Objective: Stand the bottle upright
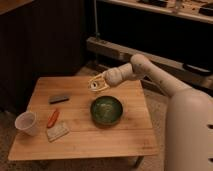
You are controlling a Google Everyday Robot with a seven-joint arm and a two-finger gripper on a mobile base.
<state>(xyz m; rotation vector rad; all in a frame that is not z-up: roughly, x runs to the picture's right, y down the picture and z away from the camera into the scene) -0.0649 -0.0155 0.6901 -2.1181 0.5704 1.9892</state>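
My gripper (96,84) is above the wooden table (125,140), just beyond the far left rim of the green bowl (106,110). It is shut on the bottle (95,85), a small pale thing with yellowish-cream marks, and holds it in the air clear of the bowl. The bottle lies tilted in the fingers, partly hidden by them. My white arm (150,75) reaches in from the right.
A white translucent cup (26,122) stands at the table's front left. An orange stick-like item (52,118) and a pale packet (57,131) lie beside it. A dark flat object (59,99) lies at the left back. Dark shelving stands behind the table.
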